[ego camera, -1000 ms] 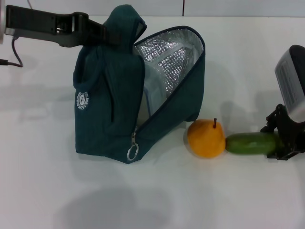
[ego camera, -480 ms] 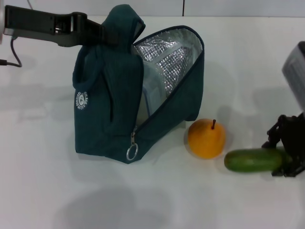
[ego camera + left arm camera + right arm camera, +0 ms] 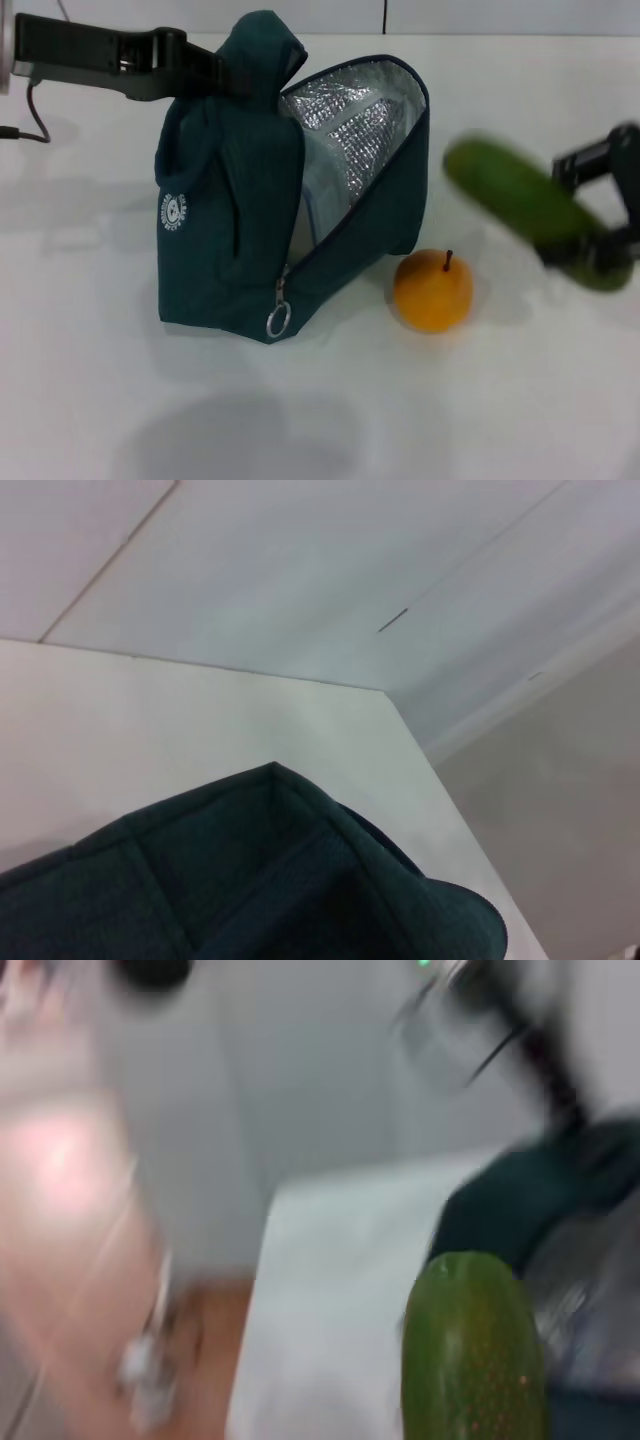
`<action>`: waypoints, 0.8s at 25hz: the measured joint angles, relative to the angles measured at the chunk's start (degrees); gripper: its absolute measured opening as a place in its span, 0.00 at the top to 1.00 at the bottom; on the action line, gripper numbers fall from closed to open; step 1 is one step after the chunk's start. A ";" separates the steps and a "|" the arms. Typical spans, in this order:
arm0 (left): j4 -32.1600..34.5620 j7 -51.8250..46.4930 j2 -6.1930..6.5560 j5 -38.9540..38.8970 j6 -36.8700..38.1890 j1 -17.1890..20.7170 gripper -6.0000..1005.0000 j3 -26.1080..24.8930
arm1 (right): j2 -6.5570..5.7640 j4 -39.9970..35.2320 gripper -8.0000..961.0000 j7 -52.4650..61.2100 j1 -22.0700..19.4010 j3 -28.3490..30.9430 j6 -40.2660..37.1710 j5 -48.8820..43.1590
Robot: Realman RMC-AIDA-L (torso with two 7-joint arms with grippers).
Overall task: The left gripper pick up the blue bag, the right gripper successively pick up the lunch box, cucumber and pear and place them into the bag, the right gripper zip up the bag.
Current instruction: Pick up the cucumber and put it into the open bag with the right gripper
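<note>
The black two-fingered right gripper point(image 3: 598, 235) is clamped on the long dark green cucumber point(image 3: 518, 205), holding it tilted in the air at about three o'clock from the dark teal fabric blue bag point(image 3: 290, 180). The bag stands open with its foil lining showing and a pale container just visible inside, its top pinched by the black left gripper point(image 3: 215, 75). The round orange-yellow pear point(image 3: 432, 290) sits on the white table point(image 3: 100, 400) at the bag's five o'clock, below the cucumber.
</note>
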 joint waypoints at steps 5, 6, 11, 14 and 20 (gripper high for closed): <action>-0.64 0.01 0.08 0.00 0.02 -0.19 0.95 -0.01 | -2.92 18.14 0.39 2.60 0.05 8.31 5.30 10.04; -0.69 0.02 0.10 0.00 0.02 -0.21 0.95 0.00 | -3.15 21.08 0.39 2.68 -0.05 8.56 5.91 12.04; -0.72 0.02 0.14 -0.06 0.08 -0.29 0.95 0.00 | -0.28 29.12 0.39 2.16 -1.29 8.43 10.22 22.03; -0.86 0.00 0.15 -0.08 0.20 -0.74 0.95 -0.01 | 2.62 30.66 0.39 1.06 -1.50 7.97 12.59 25.65; -2.11 0.01 0.22 -0.11 0.51 -1.45 0.95 0.09 | 3.08 42.50 0.39 -7.46 1.51 1.43 21.21 32.74</action>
